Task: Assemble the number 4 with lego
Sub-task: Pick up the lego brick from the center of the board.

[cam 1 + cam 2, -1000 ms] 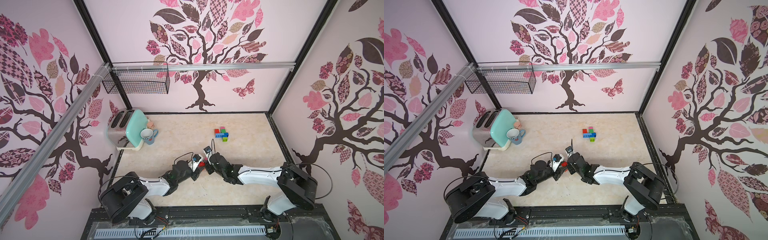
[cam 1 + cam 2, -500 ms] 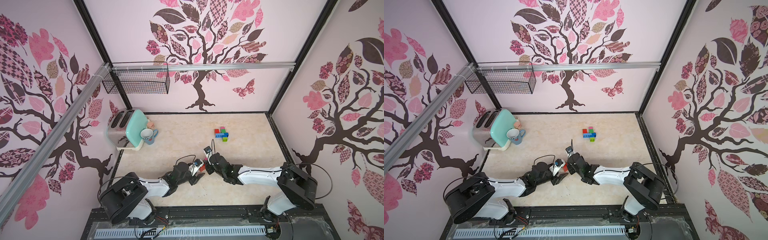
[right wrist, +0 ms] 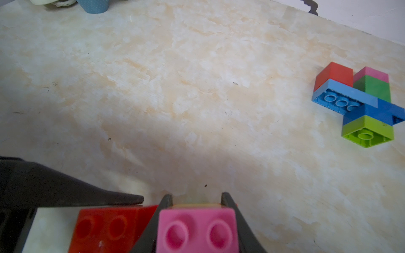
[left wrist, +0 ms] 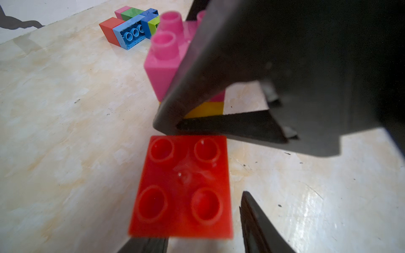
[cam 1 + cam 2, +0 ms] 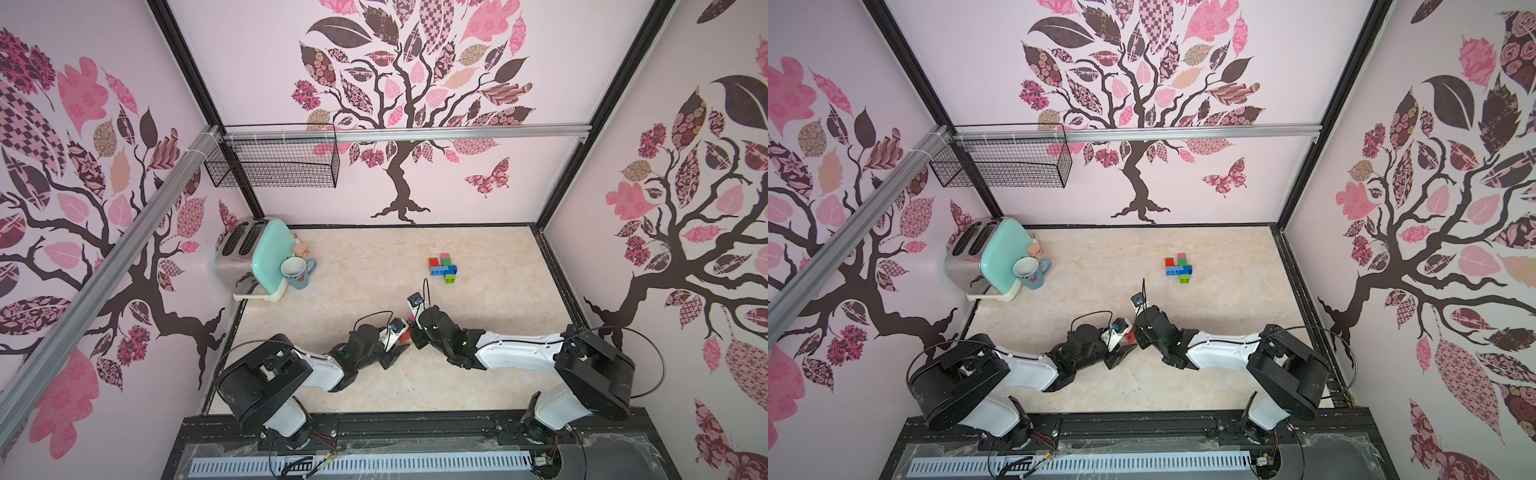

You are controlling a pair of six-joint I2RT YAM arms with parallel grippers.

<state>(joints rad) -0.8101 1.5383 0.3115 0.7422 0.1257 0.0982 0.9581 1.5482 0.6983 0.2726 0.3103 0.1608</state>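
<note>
Compared with a second ago, the left gripper (image 5: 397, 354) has slid a little back toward the robot's base, away from the multicoloured cluster of joined plastic bricks (image 5: 442, 268). The red square four-stud plastic brick (image 4: 182, 186) has not gone with it. The right gripper (image 3: 196, 197) and the cluster lie as they did.

The red brick sits at the front of the left gripper, studs turned toward the wrist camera. One of the left fingers (image 4: 260, 225) stands just beside one edge of the brick, with a thin gap showing. The other is mostly hidden under the brick's near edge. I cannot tell whether they pinch the red brick or only flank it.

The right gripper's fingers (image 3: 151, 227) press on two opposite sides of the pink studded plastic brick (image 3: 197, 230). The pink brick stands studs-up on a yellow plastic brick (image 4: 206, 109). The red brick lies just beside that stack, right up against one right finger.

Both grippers meet above the beige marbled tabletop (image 5: 353, 270), on the base side of the cluster and well apart from it. A blue ceramic mug (image 5: 297, 272) and a mint-green toaster (image 5: 266, 249) stand well to the robot's left of the cluster.
</note>
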